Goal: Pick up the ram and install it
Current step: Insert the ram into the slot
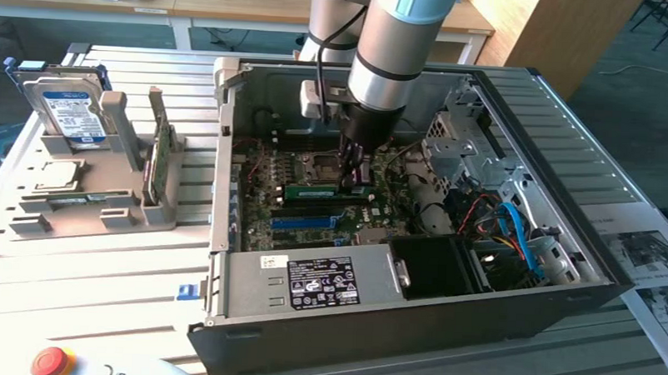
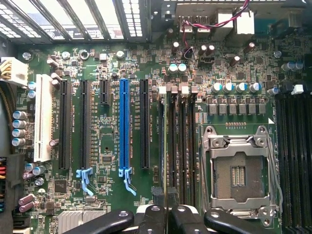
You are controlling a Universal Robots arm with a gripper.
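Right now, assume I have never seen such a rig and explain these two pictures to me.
The tall jointed machine is a robot arm reaching into an open computer case on a slatted table. One picture comes from a camera off the arm; the other from one on its wrist, looking past the end effector at the motherboard. The end effector is shut on the ram, a thin green stick, at the memory slots beside the processor socket. A grey rack on the exterior view's left holds a hard drive.

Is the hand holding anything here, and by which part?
Apparently the ram, pinched by its upper edge in the shut hand, low over the motherboard.
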